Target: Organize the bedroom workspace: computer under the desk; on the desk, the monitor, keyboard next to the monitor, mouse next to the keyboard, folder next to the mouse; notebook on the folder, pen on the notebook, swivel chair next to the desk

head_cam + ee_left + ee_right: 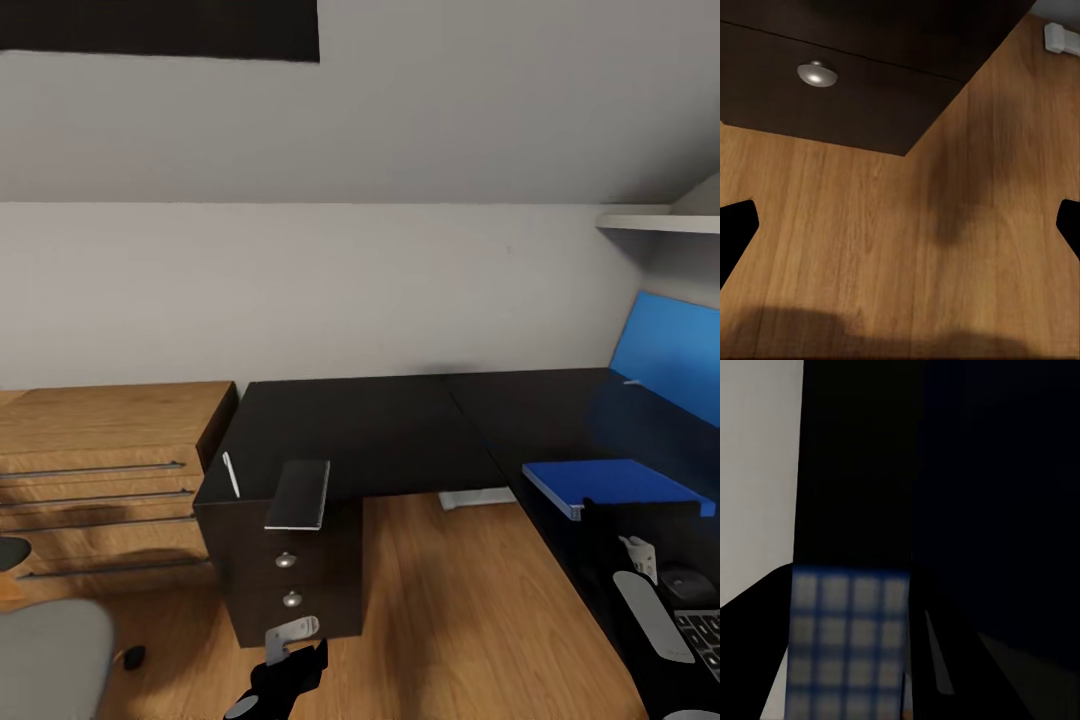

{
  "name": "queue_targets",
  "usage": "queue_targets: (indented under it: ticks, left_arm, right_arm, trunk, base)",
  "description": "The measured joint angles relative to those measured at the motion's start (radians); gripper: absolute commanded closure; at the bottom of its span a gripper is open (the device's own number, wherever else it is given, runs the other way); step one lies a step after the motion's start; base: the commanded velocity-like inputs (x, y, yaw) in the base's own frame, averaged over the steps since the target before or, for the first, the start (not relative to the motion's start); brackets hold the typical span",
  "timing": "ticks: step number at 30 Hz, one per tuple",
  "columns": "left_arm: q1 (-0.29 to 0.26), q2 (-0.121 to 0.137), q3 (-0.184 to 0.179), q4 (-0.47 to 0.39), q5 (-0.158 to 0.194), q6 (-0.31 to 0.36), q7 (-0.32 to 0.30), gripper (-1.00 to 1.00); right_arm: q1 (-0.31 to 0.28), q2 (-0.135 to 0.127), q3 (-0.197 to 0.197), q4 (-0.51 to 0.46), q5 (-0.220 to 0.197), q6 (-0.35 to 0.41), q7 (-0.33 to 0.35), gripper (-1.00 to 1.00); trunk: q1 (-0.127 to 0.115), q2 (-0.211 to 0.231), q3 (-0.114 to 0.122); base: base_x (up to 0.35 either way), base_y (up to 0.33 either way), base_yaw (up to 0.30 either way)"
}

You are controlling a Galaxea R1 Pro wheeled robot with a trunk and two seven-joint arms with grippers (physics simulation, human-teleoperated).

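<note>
folder down on the desk, notebook and pen not yet stacked.

the blue folder point(612, 484) lies flat on the right wing of the desk point(400, 430), at its front edge, with the keyboard point(703, 640) just nearer along the same wing. the grey notebook point(299, 495) and the pen point(231, 474) lie side by side, apart, at the front edge of the left wing above the drawer pedestal. the left gripper point(283, 655) hangs low before the pedestal, fingers spread wide, holding nothing. right gripper: cannot tell. judgement: the notebook comes next; it calls for raising the left arm to that edge, gripping the overhanging cover, carrying it to the folder.
</note>
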Motion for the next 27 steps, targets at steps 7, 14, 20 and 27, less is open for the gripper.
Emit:
queue_targets:
  ticks: [7,14,20,27]
  left_arm:
    - [0.000,0.000,0.000,0.000,0.000,0.000,0.000,-1.00]
    - [0.000,0.000,0.000,0.000,0.000,0.001,0.001,-1.00]
    - [0.000,0.000,0.000,0.001,0.001,0.001,0.001,-1.00]
    - [0.000,0.000,0.000,0.001,0.001,0.000,0.002,-1.00]
  right_arm:
    - [0.000,0.000,0.001,-0.001,0.002,0.000,-0.002,1.00]
    - [0.000,0.000,0.001,0.008,0.003,0.000,-0.002,1.00]
    - [0.000,-0.001,0.002,0.016,-0.002,0.000,-0.002,1.00]
    - [0.000,-0.001,0.002,0.017,-0.004,-0.001,-0.003,1.00]
  trunk:
    - [0.000,0.000,0.000]
    - [-0.012,0.021,0.009]
    - [-0.023,0.042,0.019]
    - [-0.027,0.049,0.022]
  base:
    - [-0.012,0.000,0.000]
    - [0.000,0.000,0.000]
    - [0.000,0.000,0.000]
    - [0.000,0.000,0.000]
